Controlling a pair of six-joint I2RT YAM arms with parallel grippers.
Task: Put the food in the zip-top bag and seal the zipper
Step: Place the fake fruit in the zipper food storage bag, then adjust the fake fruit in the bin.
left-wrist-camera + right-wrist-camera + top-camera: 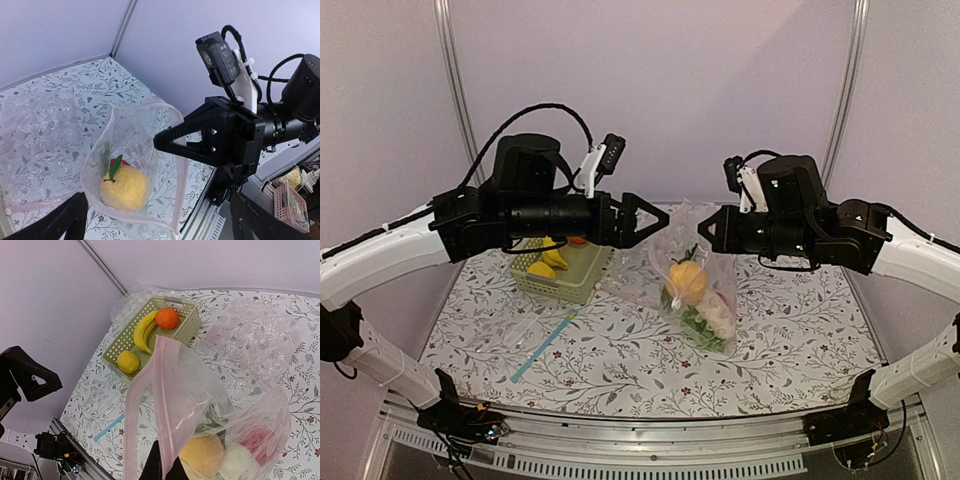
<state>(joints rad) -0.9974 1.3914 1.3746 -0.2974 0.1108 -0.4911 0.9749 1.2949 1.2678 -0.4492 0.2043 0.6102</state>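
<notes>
Above the middle of the table (620, 370), the bag (695, 285) hangs from the right fingers (710, 228), which are pressed together and pinch the pink zipper (167, 390) at one side of the mouth. The mouth stands open, and the lower part of the bag rests on the table. Inside lie a yellow fruit (686, 282) with a green leaf, a white radish (717, 315), some greens (700, 330) and something red (257, 440), perhaps an apple, but the crinkled plastic blurs it. The left fingers (655, 222) are spread wide and hold nothing; they hover just beside the bag's mouth, facing the right fingers. Behind the left arm stands the basket (187, 327), with a banana (142, 332), an orange (167, 318) and a lemon (128, 361) in it. A flat bag with a blue strip (545, 345) lies in front of the basket.
</notes>
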